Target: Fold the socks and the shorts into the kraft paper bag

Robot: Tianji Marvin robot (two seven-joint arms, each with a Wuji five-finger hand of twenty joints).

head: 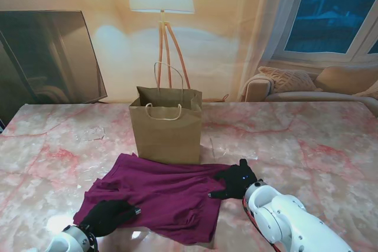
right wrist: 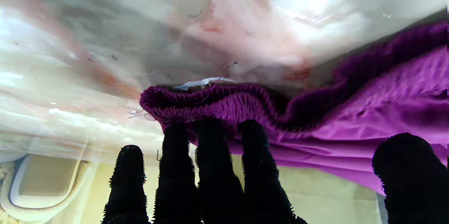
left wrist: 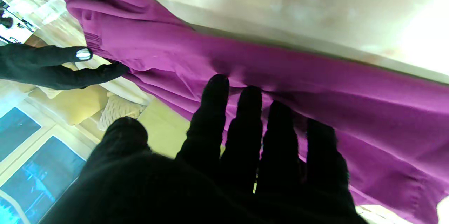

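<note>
Stand view, nearest: black-gloved left hand (head: pixel 109 216) lies palm-down on the near-left corner of the magenta fabric shorts (head: pixel 159 196), fingers flat and slightly apart, pressing rather than pinching.
Stand view, right side: black-gloved right hand (head: pixel 237 179) rests on the shorts' right edge, fingers spread over the cloth; whether it pinches the hem I cannot tell from this view.
Stand view, shorts: spread flat and wrinkled on the pink-veined marble table (head: pixel 319 151), far edge touching the foot of the brown kraft paper bag (head: pixel 167 127).
Stand view, bag: upright, mouth open, twisted paper handles up, just beyond the shorts and between the two hands.
Stand view, open room: bare marble lies wide to the left, right and far side of the bag.
Left wrist view: left-hand fingers (left wrist: pixel 214 111) lie side by side along the magenta cloth (left wrist: pixel 280 76), thumb apart, nothing gripped; the right hand's fingertips (left wrist: pixel 105 71) touch the cloth's other end.
Right wrist view: three fingers (right wrist: pixel 210 146) meet the gathered elastic waistband (right wrist: pixel 224 104), the little finger off the cloth, thumb (right wrist: pixel 407 160) apart on the other side; closure on the hem cannot be told.
</note>
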